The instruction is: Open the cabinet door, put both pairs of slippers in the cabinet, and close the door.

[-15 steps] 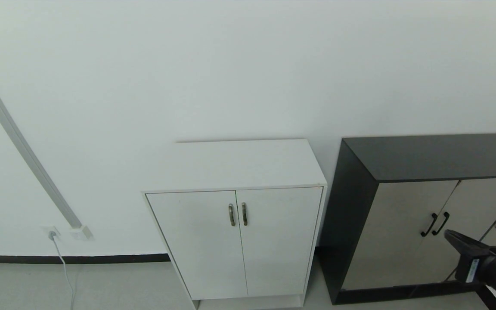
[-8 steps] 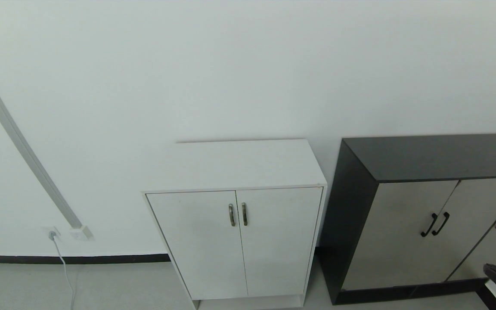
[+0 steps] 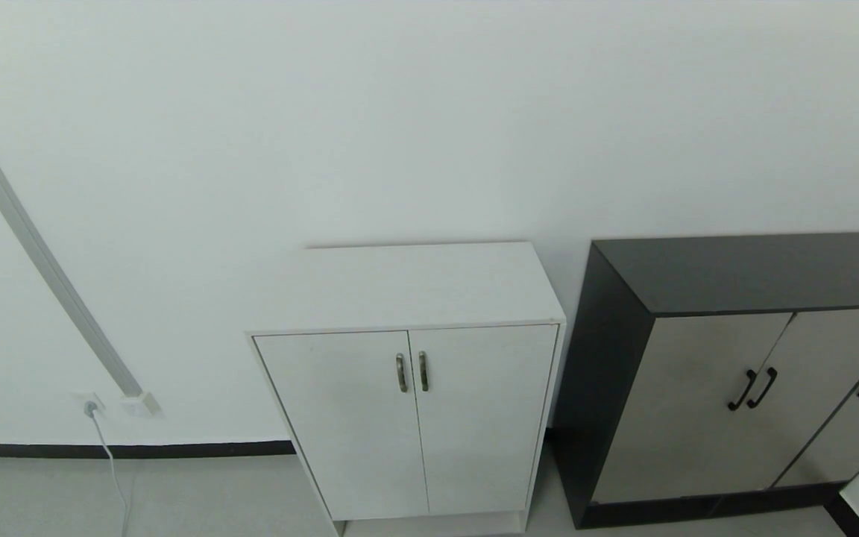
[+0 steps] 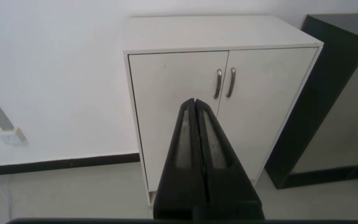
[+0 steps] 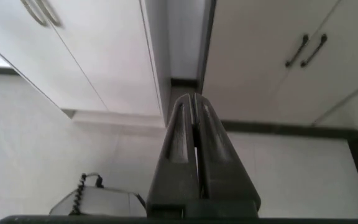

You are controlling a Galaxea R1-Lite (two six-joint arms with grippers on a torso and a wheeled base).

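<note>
A white two-door cabinet (image 3: pixel 411 388) stands against the wall with both doors closed and two metal handles (image 3: pixel 412 371) at the middle seam. The left wrist view faces it from some distance: the cabinet (image 4: pixel 222 93) lies beyond my left gripper (image 4: pixel 195 106), whose fingers are pressed together with nothing between them. My right gripper (image 5: pixel 195 102) is shut and empty too, hanging low over the floor in front of the gap between the white cabinet (image 5: pixel 86 56) and the dark one (image 5: pixel 278 62).
A black cabinet (image 3: pixel 743 373) with grey doors and black handles stands right of the white one. A wall socket with a cable (image 3: pixel 105 447) and a slanted conduit are at the left. A grey object with a coiled cord (image 5: pixel 92 199) lies on the floor.
My right arm has dropped out of the head view at the lower right corner; a second ago its gripper showed in front of the black cabinet. The cabinets have not moved.
</note>
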